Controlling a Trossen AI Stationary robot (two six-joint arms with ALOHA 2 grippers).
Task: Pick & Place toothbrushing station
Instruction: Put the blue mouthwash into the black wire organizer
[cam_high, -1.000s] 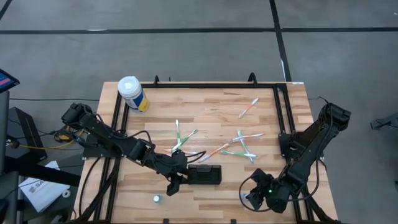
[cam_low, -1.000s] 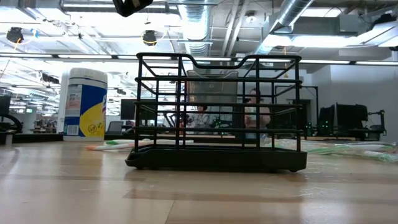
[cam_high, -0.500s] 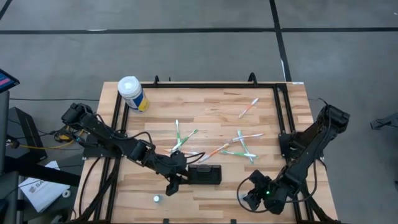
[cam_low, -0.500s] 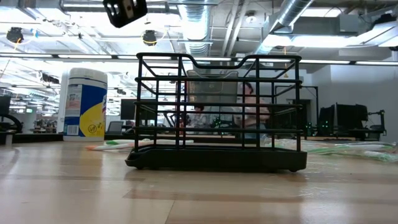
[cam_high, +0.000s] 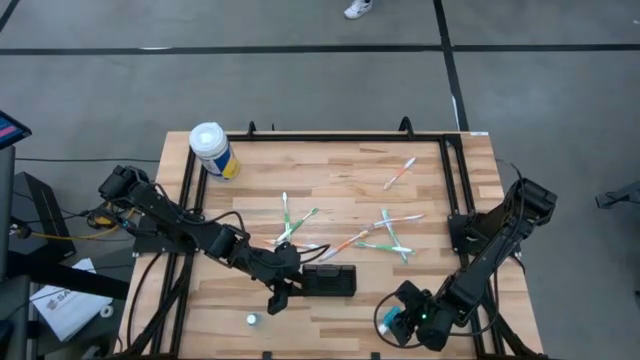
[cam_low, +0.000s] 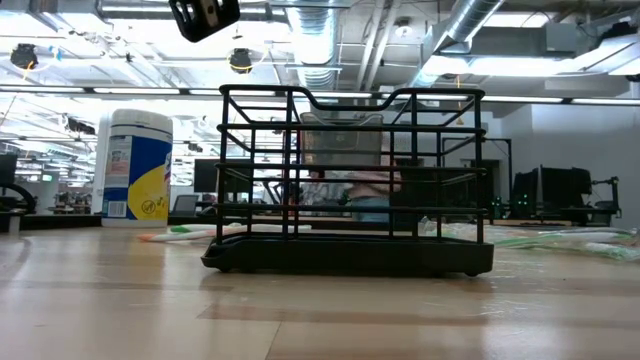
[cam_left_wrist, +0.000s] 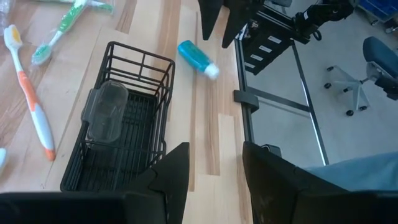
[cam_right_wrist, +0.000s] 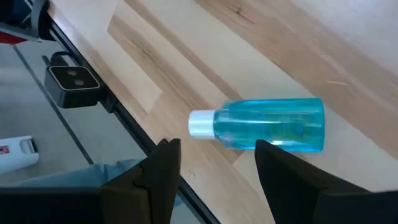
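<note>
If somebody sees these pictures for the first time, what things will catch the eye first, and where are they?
The black wire holder stands near the table's front middle, with the left gripper open just beside it. Colourful toothbrushes lie scattered across the table's middle. At the front right edge, a blue bottle with a white cap lies on its side, and the right gripper hovers open over it.

- Straight down from above, whole table (cam_high: 330, 160).
- Level at tabletop, close to wire rack (cam_low: 350, 180).
- Left wrist: same rack (cam_left_wrist: 118, 124), near.
- Right wrist: close on blue bottle (cam_right_wrist: 270, 124).
</note>
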